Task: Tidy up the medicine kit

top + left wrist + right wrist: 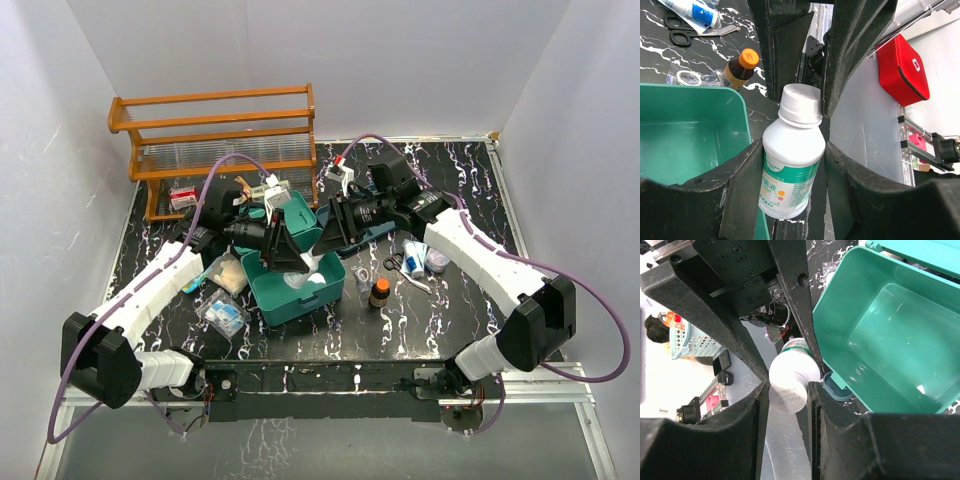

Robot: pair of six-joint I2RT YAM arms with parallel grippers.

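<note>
Teal kit (298,306) sits open on counter (400,330), beside and below both pincers. Right pincer (789,390) pinches bottle (790,175) cap; left pincer (794,150) clasps body.

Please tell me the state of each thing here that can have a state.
medicine kit: lid open.
white bottle: cap on, held in the air by both grippers.
left gripper: shut on the bottle's body.
right gripper: shut on the bottle's cap.
brown bottle: upright, orange cap on.

Bright even light, soft shadows; glare inside medicine kit (890,340); foreground blurred (wrist views).
</note>
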